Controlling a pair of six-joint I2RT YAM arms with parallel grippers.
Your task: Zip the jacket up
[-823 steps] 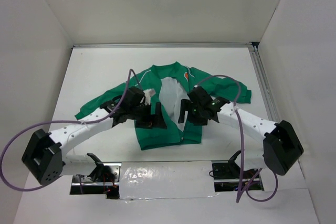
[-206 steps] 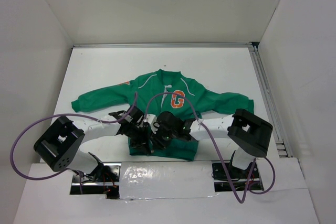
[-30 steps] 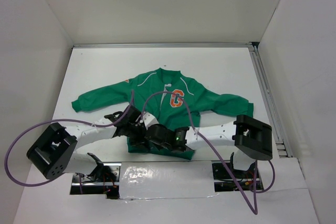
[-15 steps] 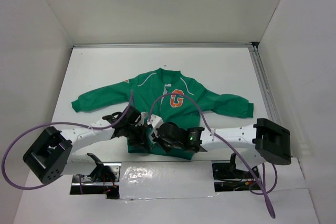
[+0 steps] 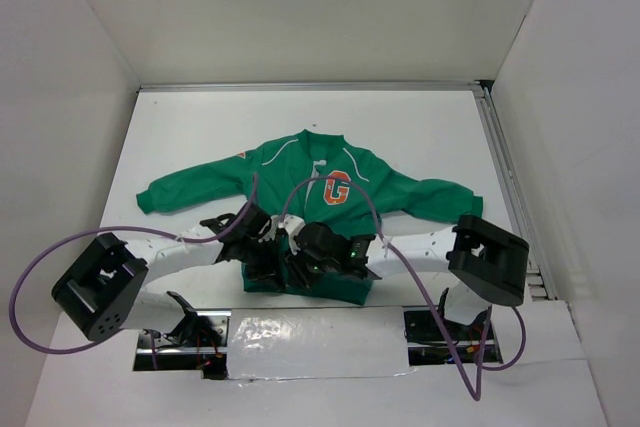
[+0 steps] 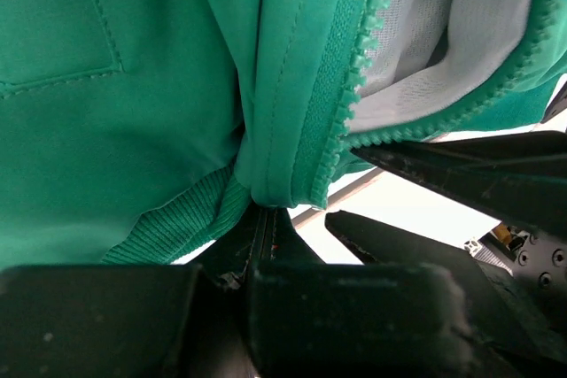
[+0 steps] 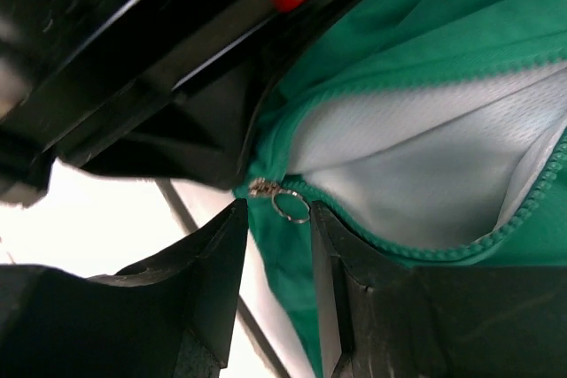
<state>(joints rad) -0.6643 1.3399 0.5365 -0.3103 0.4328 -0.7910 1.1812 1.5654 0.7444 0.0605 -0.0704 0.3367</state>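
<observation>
The green jacket point(image 5: 300, 172) lies flat with its orange G patch point(image 5: 338, 188) facing up. Both grippers meet at its ribbed hem. My left gripper point(image 5: 268, 259) point(image 6: 264, 212) is shut on the hem fabric at the foot of the zipper, whose green teeth point(image 6: 354, 86) run up beside the white lining point(image 6: 443, 33). My right gripper point(image 5: 300, 265) point(image 7: 276, 223) is open. The metal zipper slider with its ring pull point(image 7: 282, 198) sits just beyond the fingertips point(image 7: 221, 245), in line with the gap and not pinched. The zipper above the slider gapes over the lining point(image 7: 425, 157).
White walls box in the table on three sides. A metal rail point(image 5: 505, 187) runs along the right edge. Purple cables point(image 5: 40, 277) loop off both arms. A foil-covered strip point(image 5: 300, 332) lies at the near edge between the arm bases.
The right arm's elbow swung out to the right and came back, and its jaws have parted at the hem. The left arm has moved down to the hem.
</observation>
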